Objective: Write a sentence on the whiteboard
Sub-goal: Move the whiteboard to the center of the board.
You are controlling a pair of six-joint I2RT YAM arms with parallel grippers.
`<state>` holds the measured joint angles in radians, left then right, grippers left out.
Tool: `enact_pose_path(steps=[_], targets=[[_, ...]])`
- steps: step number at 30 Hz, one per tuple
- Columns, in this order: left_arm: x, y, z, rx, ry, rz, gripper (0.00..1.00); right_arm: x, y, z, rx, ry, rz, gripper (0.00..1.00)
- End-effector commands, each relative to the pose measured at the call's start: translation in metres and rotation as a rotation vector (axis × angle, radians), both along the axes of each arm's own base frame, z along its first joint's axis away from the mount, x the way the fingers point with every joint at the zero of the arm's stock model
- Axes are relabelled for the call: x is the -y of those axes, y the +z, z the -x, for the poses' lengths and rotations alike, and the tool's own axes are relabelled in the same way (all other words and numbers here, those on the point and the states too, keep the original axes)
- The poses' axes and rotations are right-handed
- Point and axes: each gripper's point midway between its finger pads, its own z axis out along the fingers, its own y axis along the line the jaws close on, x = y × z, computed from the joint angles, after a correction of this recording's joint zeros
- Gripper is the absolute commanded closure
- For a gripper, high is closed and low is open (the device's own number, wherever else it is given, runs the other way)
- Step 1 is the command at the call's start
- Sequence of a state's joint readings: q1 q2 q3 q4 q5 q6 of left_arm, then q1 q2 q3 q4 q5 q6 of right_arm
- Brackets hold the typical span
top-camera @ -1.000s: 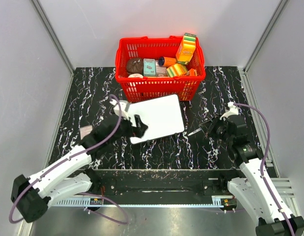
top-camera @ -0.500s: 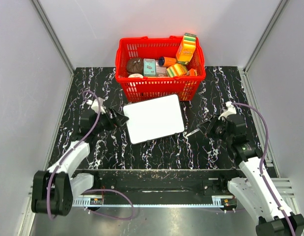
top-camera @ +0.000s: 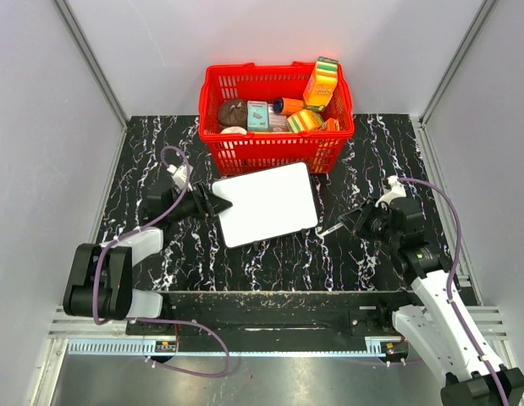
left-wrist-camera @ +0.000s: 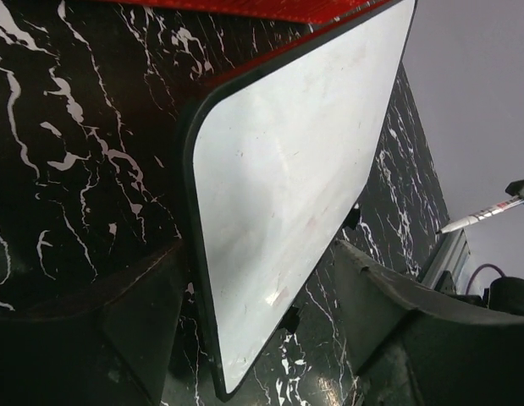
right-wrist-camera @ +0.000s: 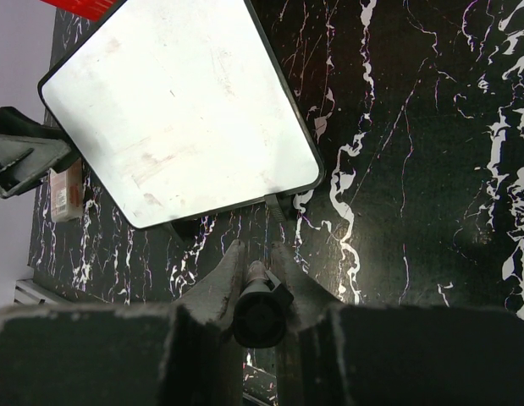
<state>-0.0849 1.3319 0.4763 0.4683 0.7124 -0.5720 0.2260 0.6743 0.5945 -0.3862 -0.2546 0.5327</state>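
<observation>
The whiteboard point(top-camera: 267, 203) stands propped at a slant on the black marble table just in front of the red basket. Its face point(right-wrist-camera: 181, 110) is blank apart from faint smudges, and no sentence is in view. My left gripper point(top-camera: 219, 203) lies low at the board's left edge. In the left wrist view the left gripper point(left-wrist-camera: 257, 254) is open, one finger on each side of the board's near corner point(left-wrist-camera: 245, 338). My right gripper point(top-camera: 355, 222) hovers right of the board, shut on a marker point(top-camera: 336, 227) whose tip points at the board. The marker's black end point(right-wrist-camera: 260, 311) sits clamped between the right fingers.
The red basket point(top-camera: 274, 145) full of packets and sponges stands behind the board, touching its far edge. A small pinkish block point(right-wrist-camera: 65, 190) lies on the table left of the board. Grey walls close in both sides.
My left arm pulled back off the board's lower left corner, swung left, then came in low at the board's left edge with its jaws narrowing. The right arm and marker have barely moved.
</observation>
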Motion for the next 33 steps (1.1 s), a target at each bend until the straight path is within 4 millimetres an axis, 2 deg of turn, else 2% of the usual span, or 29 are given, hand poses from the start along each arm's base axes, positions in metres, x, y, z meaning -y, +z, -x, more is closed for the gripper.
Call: enact_pose_path(steps=[1,4,5,8,9,11,12,24,26,33], targets=[[0.008,0.022,-0.013,0.148,-0.091,0.023,0.31,-0.001,0.011,-0.005,0.05,0.005,-0.015,1.0],[0.012,0.019,-0.011,0.156,-0.126,0.035,0.43,-0.001,0.01,-0.005,0.05,0.005,-0.012,1.0],[0.014,0.018,-0.008,0.158,-0.147,0.04,0.51,-0.001,0.01,-0.006,0.05,0.005,-0.012,1.0],[0.017,0.015,-0.004,0.159,-0.182,0.051,0.64,-0.002,0.012,-0.006,0.053,0.007,-0.012,1.0],[0.018,0.014,-0.003,0.154,-0.194,0.056,0.75,-0.001,0.012,-0.006,0.054,0.006,-0.01,1.0],[0.02,0.015,0.0,0.155,-0.215,0.07,0.86,-0.003,0.015,-0.006,0.061,0.013,-0.015,1.0],[0.02,0.015,0.001,0.153,-0.216,0.076,0.98,-0.003,0.017,-0.005,0.064,0.015,-0.019,1.0],[0.022,-0.004,0.044,0.105,-0.265,0.109,1.0,-0.006,0.033,-0.002,0.1,0.036,-0.04,1.0],[0.023,-0.004,0.046,0.098,-0.256,0.111,1.0,-0.008,0.034,-0.001,0.104,0.043,-0.043,1.0],[0.043,-0.02,0.065,0.039,-0.309,0.074,1.0,-0.01,0.046,0.0,0.133,0.063,-0.055,1.0]])
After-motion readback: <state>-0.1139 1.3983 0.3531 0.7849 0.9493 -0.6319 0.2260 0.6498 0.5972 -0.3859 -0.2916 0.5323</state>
